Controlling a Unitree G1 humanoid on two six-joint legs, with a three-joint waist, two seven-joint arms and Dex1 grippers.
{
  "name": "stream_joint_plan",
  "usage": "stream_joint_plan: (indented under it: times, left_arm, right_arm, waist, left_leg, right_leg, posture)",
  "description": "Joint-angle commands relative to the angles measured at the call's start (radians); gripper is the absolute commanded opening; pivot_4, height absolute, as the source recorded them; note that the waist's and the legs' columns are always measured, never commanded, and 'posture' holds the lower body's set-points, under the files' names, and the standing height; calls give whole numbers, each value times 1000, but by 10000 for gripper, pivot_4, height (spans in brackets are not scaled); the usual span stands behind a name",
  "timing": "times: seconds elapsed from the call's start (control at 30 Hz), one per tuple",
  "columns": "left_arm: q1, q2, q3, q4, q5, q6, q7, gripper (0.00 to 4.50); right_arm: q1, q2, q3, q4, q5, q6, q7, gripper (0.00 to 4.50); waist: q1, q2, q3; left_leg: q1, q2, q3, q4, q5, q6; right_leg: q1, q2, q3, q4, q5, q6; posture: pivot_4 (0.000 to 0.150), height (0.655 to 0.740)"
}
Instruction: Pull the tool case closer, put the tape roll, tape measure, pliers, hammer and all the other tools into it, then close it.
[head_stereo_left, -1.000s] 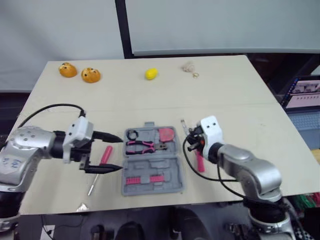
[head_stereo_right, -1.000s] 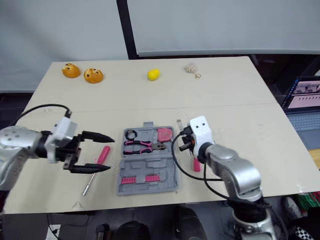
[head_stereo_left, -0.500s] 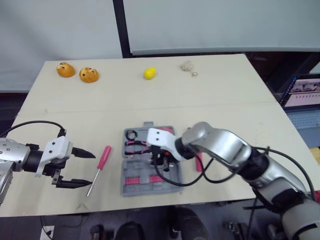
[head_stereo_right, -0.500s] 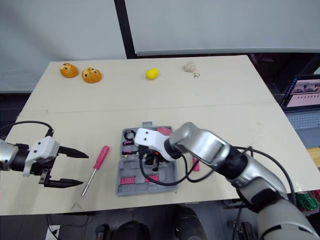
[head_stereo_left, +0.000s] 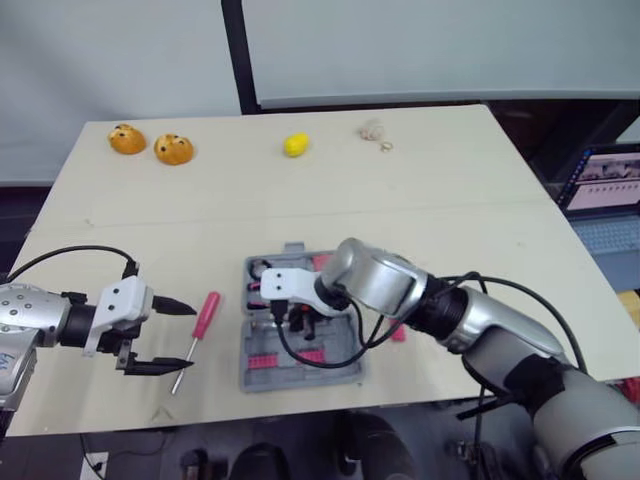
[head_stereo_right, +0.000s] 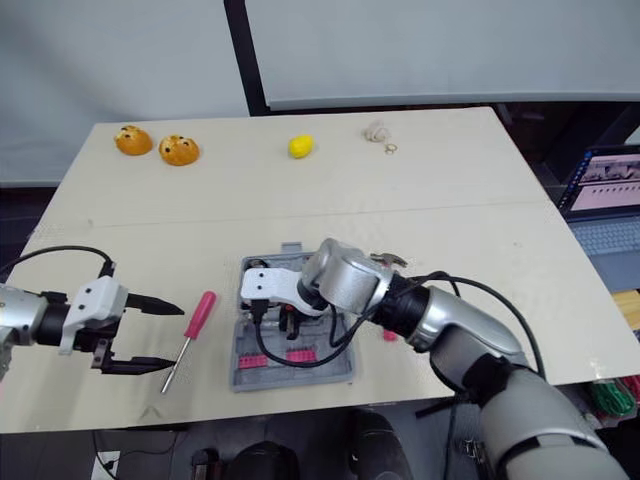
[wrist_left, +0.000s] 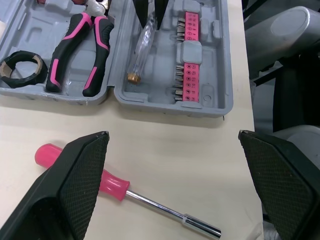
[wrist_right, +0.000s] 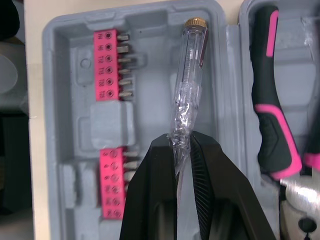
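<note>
Right hand (wrist_right: 183, 144) holding one tester (wrist_right: 192, 67)

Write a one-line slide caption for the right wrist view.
Right claw pinching a clear tester screwdriver in the open grey tool case, between pink bit strips and pink-handled pliers.

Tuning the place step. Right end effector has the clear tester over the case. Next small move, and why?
Probably open the right end effector and release the clear tester screwdriver. It pinches the tip end, and the tester looks to lie along the tool case tray beside the pink bit holders, with its brass cap inside the wall.
</note>
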Motion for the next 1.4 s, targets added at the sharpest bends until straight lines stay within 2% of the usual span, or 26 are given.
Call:
stream_joint_plan:
  times: [0.03,0.7,0.73,0.83,0.97,1.13,1.23,1.33,1.4]
  left_arm:
    - [-5,-3,2,-33,0,-10,13,45000]
    - [-2,-20,7,-68,-6,5,50,45000]
    - [-3,-20,6,-69,-6,6,52,45000]
    - [-4,-23,3,-70,-7,7,55,45000]
    - [-7,-26,1,-77,-12,17,59,45000]
    - [-19,-30,3,-90,-24,38,61,45000]
    - [-42,-33,-1,-85,-28,47,59,45000]
    - [-59,-29,-2,-74,-28,49,52,45000]
    - [-74,-27,-4,-61,-27,49,48,45000]
  right_arm:
    - [-23,22,8,16,-47,-45,43,167]
    - [-26,97,-18,137,-226,-185,123,167]
    - [-30,101,-26,138,-231,-194,119,9968]
    - [-51,108,-61,130,-241,-214,112,23418]
    - [-69,75,-124,41,-239,-204,128,44034]
    - [61,29,-243,-104,-188,-202,98,44034]
    - [236,38,-353,-120,-143,-336,13,44034]
    - [378,63,-447,-120,-88,-467,-27,35125]
    - [434,91,-487,-89,-72,-522,-64,25240]
  waist:
    - [-1,0,0]
    - [-21,0,0]
    - [-21,0,0]
    - [-21,0,0]
    - [-20,0,0]
    - [-18,-1,-1]
    - [-15,-2,-1]
    - [-15,-2,-1]
    - [-17,-2,-1]
  left_leg:
    - [0,0,0,0,0,0]
    - [-2,0,-4,0,1,-1]
    - [-2,0,-4,0,1,-1]
    - [-2,0,-4,0,1,-2]
    - [-2,0,-4,0,1,-2]
    - [-4,0,-6,0,1,-2]
    - [-4,0,-5,1,1,-2]
    - [-4,-1,-4,0,1,-2]
    - [-4,-1,-3,0,2,-2]
  right_leg:
    - [0,0,0,0,0,0]
    - [0,-1,1,1,0,-1]
    - [0,-1,1,1,0,-1]
    - [0,-1,1,1,0,-1]
    - [0,-1,1,1,0,-1]
    - [1,-1,0,2,0,-1]
    - [1,-2,-1,1,0,0]
    - [1,-2,-2,0,0,0]
    - [2,-1,-2,1,0,0]
  posture:
    - [1500,7292]
    - [1500,7292]
    - [1500,7292]
    - [1500,7292]
    - [1500,7292]
    - [1500,7292]
    - [1500,7292]
    - [1500,7292]
    - [1500,7292]
